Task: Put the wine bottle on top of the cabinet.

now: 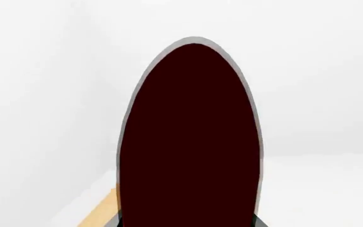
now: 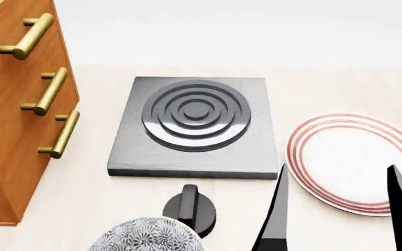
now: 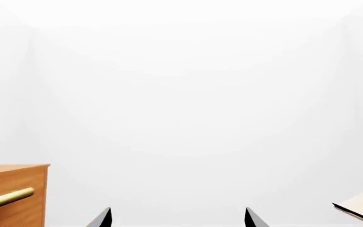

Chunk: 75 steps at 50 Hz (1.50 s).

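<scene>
In the left wrist view a tall dark shape with a rounded top and thin grey rim (image 1: 191,137) fills the space between my left gripper's (image 1: 188,221) fingers. It looks like the wine bottle seen very close, with cork and label not visible. The jaws press against its sides. The bottle and left gripper are out of the head view. The orange-brown cabinet (image 2: 9,115) with brass bar handles stands at the left, and its top corner shows in the right wrist view (image 3: 11,196). My right gripper (image 2: 341,206) is open and empty over the table's front right, also open in its wrist view (image 3: 177,218).
A grey square hob (image 2: 195,125) with ringed burner lies mid-table, with a black knob (image 2: 189,208) in front. A white plate with red rings (image 2: 347,162) lies at the right. A patterned bowl (image 2: 148,238) sits at the front edge. A pale wood edge (image 1: 99,213) shows below the bottle.
</scene>
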Tool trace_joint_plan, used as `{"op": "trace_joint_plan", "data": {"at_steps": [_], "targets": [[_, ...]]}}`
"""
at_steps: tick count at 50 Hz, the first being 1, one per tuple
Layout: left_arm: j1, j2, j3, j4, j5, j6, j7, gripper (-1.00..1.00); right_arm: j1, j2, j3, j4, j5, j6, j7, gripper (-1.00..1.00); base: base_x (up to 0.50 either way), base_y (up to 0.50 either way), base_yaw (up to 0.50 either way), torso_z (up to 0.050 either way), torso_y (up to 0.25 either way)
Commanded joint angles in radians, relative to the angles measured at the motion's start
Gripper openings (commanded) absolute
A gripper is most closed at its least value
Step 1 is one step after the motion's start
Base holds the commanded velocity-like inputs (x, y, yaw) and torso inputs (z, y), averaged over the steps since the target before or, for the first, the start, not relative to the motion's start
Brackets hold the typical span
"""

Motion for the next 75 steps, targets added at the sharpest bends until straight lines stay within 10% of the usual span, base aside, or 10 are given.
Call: {"op": "trace_joint_plan", "data": {"at_steps": [1, 75], "targets": [[-0.066, -0.026, -0.045, -0.120, 0.002, -0.018, -0.015, -1.00, 0.003, 0.017, -0.012, 0.003, 0.006, -0.004, 0.015, 1.00, 0.00, 0.00, 0.00, 0.000, 0.000], [0.259, 0.016, -0.199, -0.118, -0.043, 0.054, -0.046, -1.00, 0.020, 0.022, -0.110, 0.070, -0.033, -0.041, 0.015, 1.00, 0.00, 0.00, 0.00, 0.000, 0.001]]}}
